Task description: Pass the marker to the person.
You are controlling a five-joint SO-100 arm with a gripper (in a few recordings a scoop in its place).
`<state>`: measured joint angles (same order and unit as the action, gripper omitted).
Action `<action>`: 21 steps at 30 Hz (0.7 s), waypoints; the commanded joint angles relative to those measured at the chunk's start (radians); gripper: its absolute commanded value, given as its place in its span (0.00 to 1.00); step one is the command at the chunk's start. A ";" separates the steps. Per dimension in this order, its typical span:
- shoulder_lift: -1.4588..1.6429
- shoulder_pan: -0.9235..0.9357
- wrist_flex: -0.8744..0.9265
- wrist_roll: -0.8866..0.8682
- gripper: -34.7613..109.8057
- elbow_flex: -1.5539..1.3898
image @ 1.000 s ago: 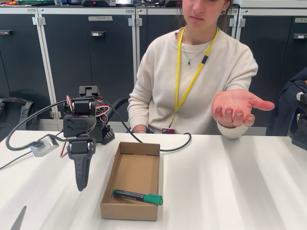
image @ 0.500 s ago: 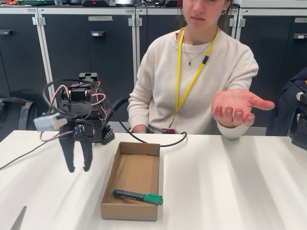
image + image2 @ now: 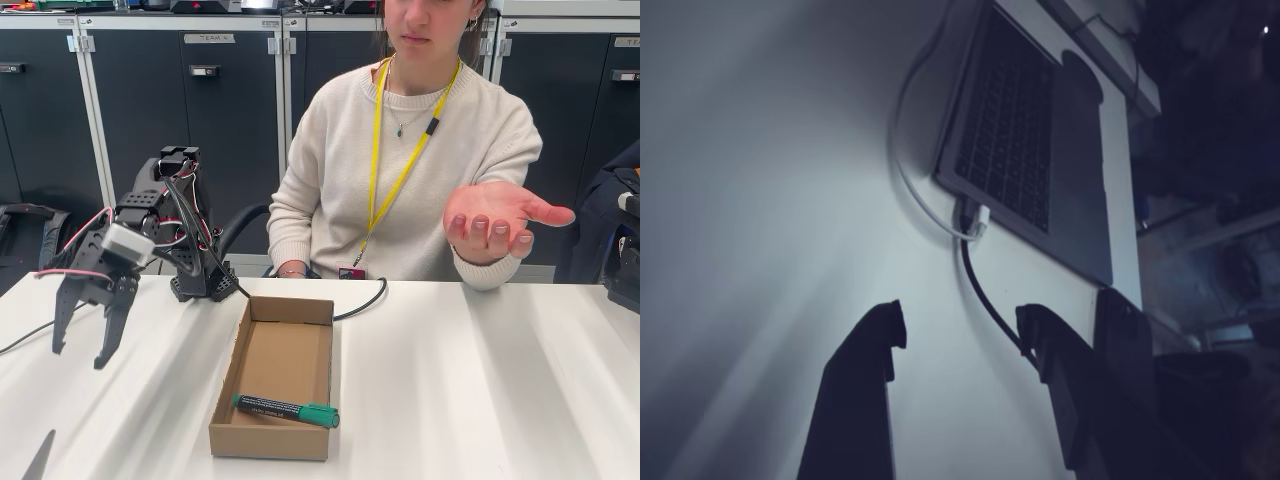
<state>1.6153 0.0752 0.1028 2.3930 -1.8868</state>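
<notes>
We saw the marker (image 3: 286,409) lying flat in a shallow cardboard box (image 3: 283,445) on the white table (image 3: 480,390), near the box's front wall, its green cap pointing to the right in the fixed view. The claw (image 3: 84,356) hung above the table well to the left of the box, its jaws spread apart and holding nothing. In the wrist view the claw (image 3: 958,328) looked down on a laptop (image 3: 1035,140) and its cable (image 3: 985,295). The person (image 3: 405,165) sat behind the table, one hand (image 3: 497,219) held out palm up.
</notes>
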 commanded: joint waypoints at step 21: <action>-0.199 -0.371 0.348 -0.077 0.40 0.330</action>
<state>1.3484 -0.2899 0.4587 2.2795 -1.5294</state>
